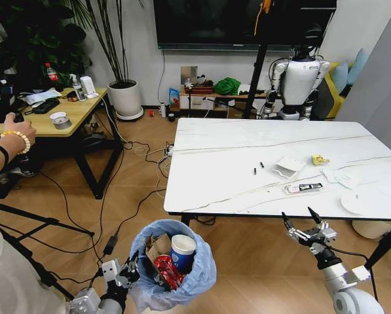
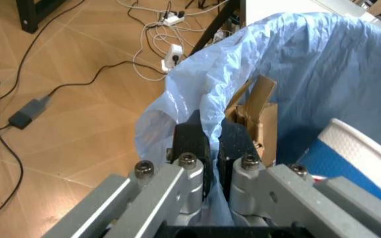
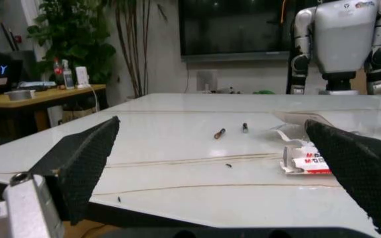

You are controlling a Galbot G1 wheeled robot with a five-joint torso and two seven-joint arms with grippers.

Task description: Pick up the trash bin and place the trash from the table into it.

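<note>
Trash bin [image 1: 172,265] was held off the table's front edge, its blue liner pinched at the rim by the left gripper [image 2: 207,144]. Cup and carton were already inside. Right gripper [image 1: 302,229], jaws spread wide, was positioned at the front edge of the table [image 1: 215,176]. Remaining trash [image 1: 303,188] lay across the table's middle and right half; a forward reach is judged necessary next.

A white humanoid robot [image 1: 298,82] stands near a yellow sofa.
</note>
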